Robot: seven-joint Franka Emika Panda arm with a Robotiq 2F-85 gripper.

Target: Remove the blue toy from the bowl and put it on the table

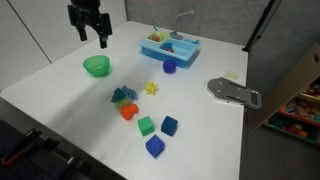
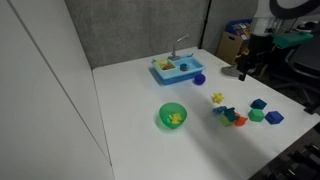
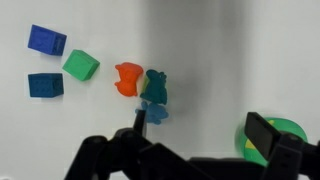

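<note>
The green bowl [image 1: 96, 66] stands on the white table [image 1: 60, 95], and a yellow piece lies inside it [image 2: 173, 116]. A small light blue toy [image 3: 157, 113] lies on the table, touching a teal piece [image 3: 157, 88] and beside an orange piece [image 3: 128, 77]. It shows in an exterior view [image 1: 120, 96] too. My gripper [image 1: 92, 42] hangs high above the table near the bowl. In the wrist view it [image 3: 200, 130] is open and empty, its left finger by the blue toy and its right finger in front of the bowl [image 3: 292, 128].
A light blue toy sink [image 1: 170, 45] with a tap stands at the back, with a purple-blue round piece [image 1: 169, 67] before it. A yellow star [image 1: 152, 88], a green cube [image 1: 146, 125] and two dark blue cubes [image 1: 169, 125] lie nearby. A grey object [image 1: 232, 92] sits near the table edge.
</note>
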